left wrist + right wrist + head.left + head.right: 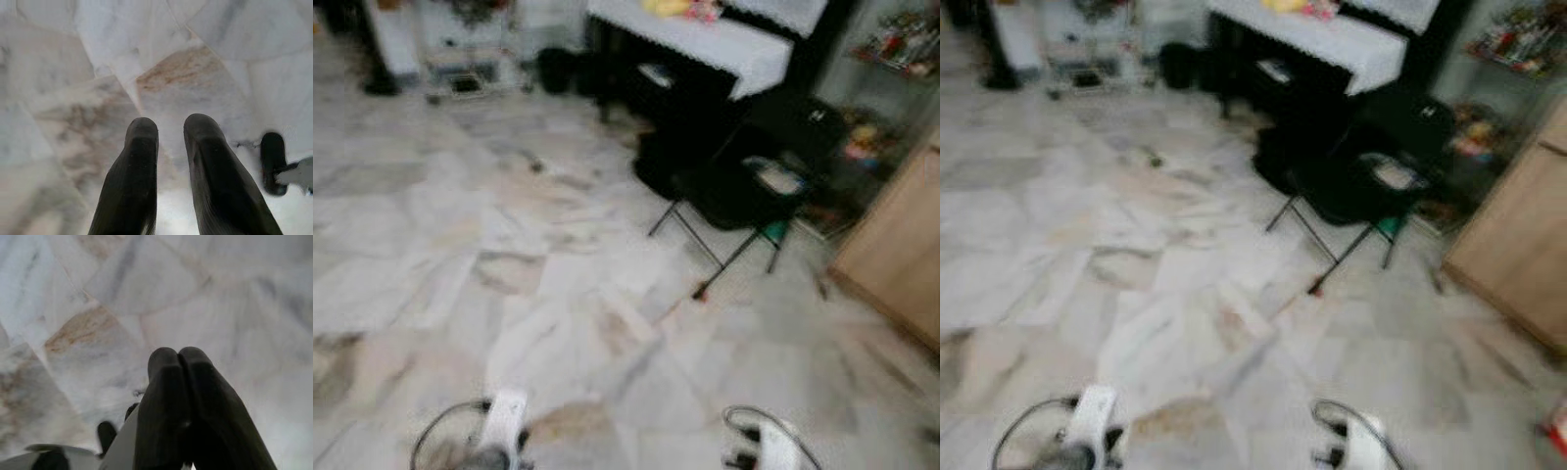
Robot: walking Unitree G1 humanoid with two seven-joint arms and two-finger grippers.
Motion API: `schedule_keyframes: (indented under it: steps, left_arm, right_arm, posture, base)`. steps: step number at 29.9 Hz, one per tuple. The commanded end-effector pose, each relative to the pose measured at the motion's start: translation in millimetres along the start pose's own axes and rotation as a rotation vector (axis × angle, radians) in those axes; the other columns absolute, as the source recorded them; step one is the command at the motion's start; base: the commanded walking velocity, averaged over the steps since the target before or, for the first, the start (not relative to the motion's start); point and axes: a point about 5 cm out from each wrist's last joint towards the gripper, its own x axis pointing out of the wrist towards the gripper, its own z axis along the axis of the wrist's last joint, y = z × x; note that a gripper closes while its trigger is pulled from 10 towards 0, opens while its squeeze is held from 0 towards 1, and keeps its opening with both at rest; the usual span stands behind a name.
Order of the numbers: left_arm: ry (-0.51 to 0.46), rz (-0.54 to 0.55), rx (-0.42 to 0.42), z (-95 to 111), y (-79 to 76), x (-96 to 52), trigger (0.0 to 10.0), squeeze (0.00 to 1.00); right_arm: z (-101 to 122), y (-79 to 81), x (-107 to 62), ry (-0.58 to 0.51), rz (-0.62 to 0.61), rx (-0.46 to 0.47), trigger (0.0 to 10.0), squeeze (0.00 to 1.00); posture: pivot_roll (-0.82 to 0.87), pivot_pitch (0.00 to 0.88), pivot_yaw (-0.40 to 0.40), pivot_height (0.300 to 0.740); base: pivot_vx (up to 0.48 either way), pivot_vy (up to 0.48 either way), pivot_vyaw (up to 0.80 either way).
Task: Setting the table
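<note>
A table [705,39] with a white cloth stands at the far side of the room, with yellow and pink things [671,8] on it, too blurred to name. Both of my arms hang low over the marble floor, the left arm [499,431] and the right arm [764,446] at the bottom edge of the eye views. In the left wrist view my left gripper [171,129] is open, a narrow gap between its black fingers and nothing in it. In the right wrist view my right gripper [178,355] is shut, its fingers pressed together on nothing.
A black folding chair [734,191] with things on its seat stands ahead to the right, in front of the table. A wooden cabinet [901,245] lies at the right edge, a cluttered shelf [901,44] behind it. White marble floor [460,245] stretches ahead and left. The picture is blurred.
</note>
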Motion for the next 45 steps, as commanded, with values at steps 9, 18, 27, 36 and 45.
schedule_keyframes:
  steps: [9,18,27,36,45]
  left_arm:
    - [-0.022,-0.022,0.015,9,-6.4,2.2,10.0,0.0]
    - [-0.02,-0.021,0.007,8,-5.3,2.0,10.0,0.0]
    - [-0.03,-0.02,0.0,10,-5.1,2.1,10.0,0.0]
    - [-0.051,-0.032,-0.003,15,-6.7,2.9,10.0,0.0]
    - [-0.054,-0.032,-0.005,17,-6.4,3.2,10.0,0.0]
  right_arm:
    - [4,-7.7,-0.7,-0.02,-0.037,0.008,10.0,0.0]
    - [2,-4.5,-0.5,-0.018,-0.037,0.006,10.0,0.0]
    - [2,-7.3,-1.2,-0.022,-0.041,0.006,10.0,0.0]
    - [6,-13.9,-2.0,-0.041,-0.047,0.02,10.0,0.0]
    - [8,-14.3,-1.7,-0.047,-0.049,0.027,10.0,0.0]
  posture:
    - [0.05,0.0,-0.03,0.74]
    - [0.05,0.0,-0.032,0.74]
    - [0.05,0.0,-0.032,0.74]
    - [0.05,0.0,-0.031,0.74]
    - [0.05,0.0,-0.029,0.74]
  base:
    - [0.0,0.0,-0.76]
    - [0.0,0.0,-0.76]
    - [0.0,0.0,-0.76]
    - [0.0,0.0,-0.76]
    - [0.0,0.0,-0.76]
